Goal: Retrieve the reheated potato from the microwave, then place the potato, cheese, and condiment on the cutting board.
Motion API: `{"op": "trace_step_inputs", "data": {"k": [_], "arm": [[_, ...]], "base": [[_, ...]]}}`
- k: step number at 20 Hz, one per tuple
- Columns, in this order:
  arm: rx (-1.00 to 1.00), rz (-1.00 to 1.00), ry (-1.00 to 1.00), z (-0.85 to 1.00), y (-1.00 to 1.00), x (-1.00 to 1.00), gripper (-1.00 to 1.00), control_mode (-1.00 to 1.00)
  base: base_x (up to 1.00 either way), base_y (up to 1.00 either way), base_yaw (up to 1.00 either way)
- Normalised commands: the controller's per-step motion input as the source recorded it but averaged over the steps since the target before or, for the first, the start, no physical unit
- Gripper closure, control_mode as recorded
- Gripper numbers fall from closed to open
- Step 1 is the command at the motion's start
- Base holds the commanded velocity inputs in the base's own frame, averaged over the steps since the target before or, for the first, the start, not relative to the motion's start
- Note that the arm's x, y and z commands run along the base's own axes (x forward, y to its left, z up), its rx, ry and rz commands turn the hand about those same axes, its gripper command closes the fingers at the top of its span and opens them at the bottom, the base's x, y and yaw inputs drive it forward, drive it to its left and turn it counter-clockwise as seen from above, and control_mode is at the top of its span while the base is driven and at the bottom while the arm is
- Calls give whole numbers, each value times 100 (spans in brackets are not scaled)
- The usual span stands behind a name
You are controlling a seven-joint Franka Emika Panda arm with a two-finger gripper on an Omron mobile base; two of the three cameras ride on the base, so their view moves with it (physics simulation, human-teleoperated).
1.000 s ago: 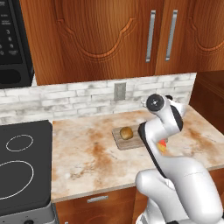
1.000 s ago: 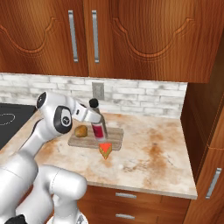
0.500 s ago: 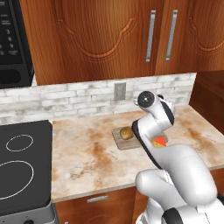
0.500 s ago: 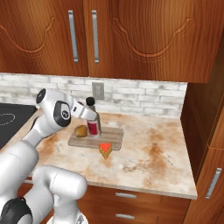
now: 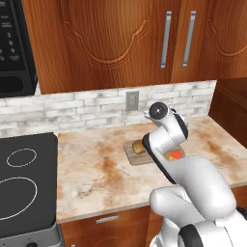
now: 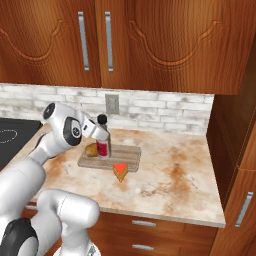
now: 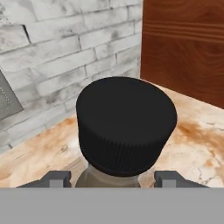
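My gripper [image 7: 113,178] is shut on the condiment [image 6: 102,142], a slim bottle with a dark cap [image 7: 126,124] and a red label. The fingers [image 7: 56,178] stand on either side of its neck. The bottle stands upright over the cutting board [image 6: 127,156], just right of the potato [image 6: 91,149], which lies on the board's left part. Whether its base touches the board I cannot tell. The cheese [image 6: 120,171], an orange wedge, lies on the counter at the board's front edge. In the left base view my arm hides the bottle; the potato [image 5: 139,146], the cheese [image 5: 174,155] and the microwave [image 5: 14,43] at top left show.
A black cooktop [image 5: 24,178] fills the counter's left end. A brick backsplash with a wall outlet [image 6: 112,104] runs behind the board, under wooden cabinets [image 6: 125,40]. A tall wooden panel [image 6: 235,130] closes the counter on the right, with bare marbled counter [image 6: 175,175] before it.
The gripper has carried the bottle left and down, from above the board's middle to a spot right beside the potato. Potato and cheese have not moved.
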Motion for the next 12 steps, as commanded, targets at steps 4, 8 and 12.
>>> {"op": "trace_step_inputs", "data": {"k": [4, 8, 12], "arm": [[4, 0, 1, -17, 4, 23, 100, -100], [0, 0, 3, -20, 1, 23, 100, -100], [0, 0, 1, -12, 0, 24, 100, -100]], "base": [[0, 0, 0], [0, 0, 0], [0, 0, 0]]}}
